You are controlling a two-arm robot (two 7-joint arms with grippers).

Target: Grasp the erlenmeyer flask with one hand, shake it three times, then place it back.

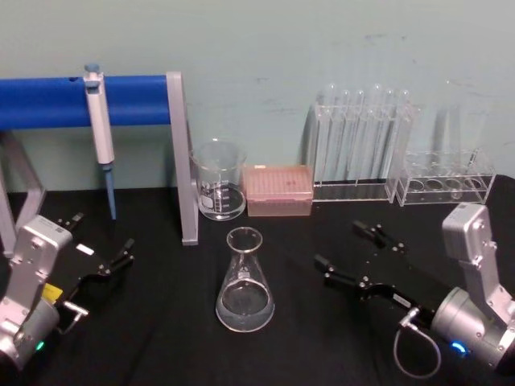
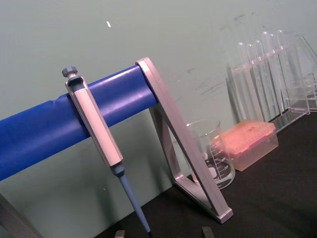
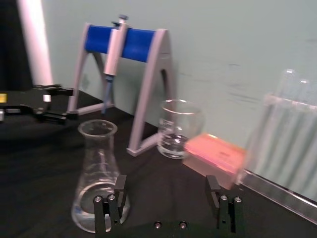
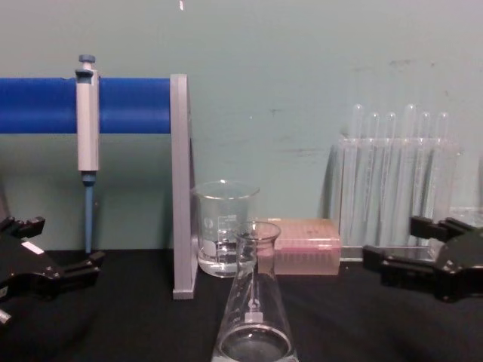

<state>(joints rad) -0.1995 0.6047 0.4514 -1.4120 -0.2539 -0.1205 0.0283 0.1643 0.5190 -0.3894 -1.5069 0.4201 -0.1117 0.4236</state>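
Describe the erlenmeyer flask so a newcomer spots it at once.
Find the blue pipette stand at the back left of the black table. In front and right of its grey end leg, nearer the robot, the erlenmeyer flask stands alone. It is a narrow-necked cone, unlike the straight-walled beaker behind it.

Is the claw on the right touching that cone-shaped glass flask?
Apart. The head view shows a strip of bare black table between the open right claw and the erlenmeyer flask.
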